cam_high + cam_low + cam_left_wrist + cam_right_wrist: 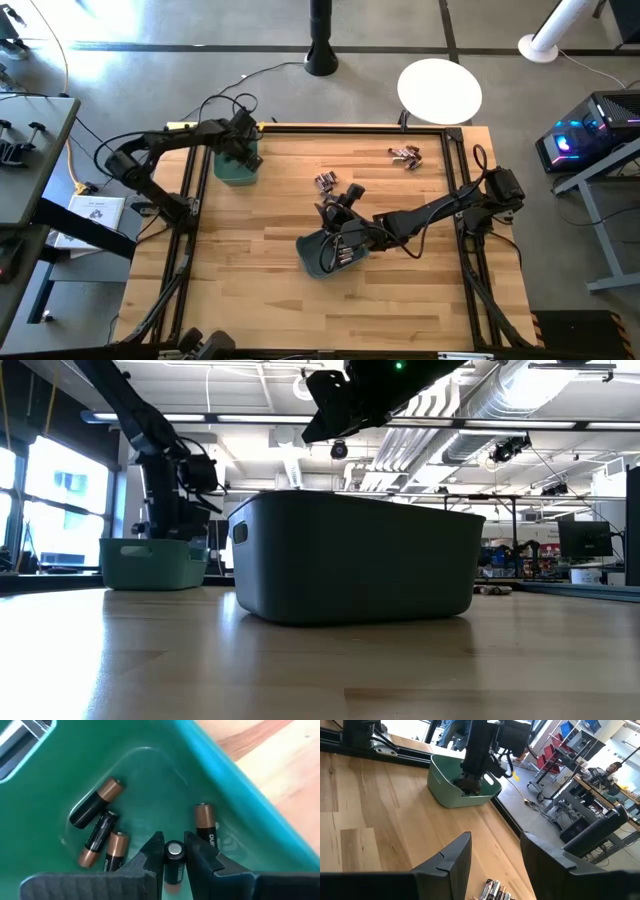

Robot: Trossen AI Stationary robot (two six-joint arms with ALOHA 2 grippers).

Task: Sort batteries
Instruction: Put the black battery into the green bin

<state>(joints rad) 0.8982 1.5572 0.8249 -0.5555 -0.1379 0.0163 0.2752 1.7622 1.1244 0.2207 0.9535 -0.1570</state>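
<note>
One battery [173, 862] is being pinched between the fingers of the left gripper [173, 851], which are closed narrowly on its body. Its long axis is running along the fingers, with its silvery end cap facing the wrist camera and its dark body pointing away, down toward the bin floor. The left gripper is being held inside the teal bin [237, 165], which is standing near the far left part of the tabletop [250, 300].

On the floor of the teal bin, four further batteries are lying on their sides. One cell [96, 802] is lying on a diagonal with its copper end directed away from the gripper. Two more [100, 840] are lying side by side, roughly parallel to it, one of them with its copper end directed the opposite way. A fourth cell [204, 821] is lying just beside the gripped one, with its copper end pointing toward the bin wall.

The right gripper [492, 865] is being held above the dark bin [330, 250] near the middle of the tabletop, with its fingers spread apart and nothing between them. Several batteries [345, 250] are lying inside the dark bin; their orientation cannot be told.

Two loose groups of batteries are lying on the bare tabletop: one group [326, 181] just beyond the dark bin, and another group [405, 154] near the far right edge. A few of these cells [495, 891] are showing below the right gripper, lying parallel to one another.
</note>
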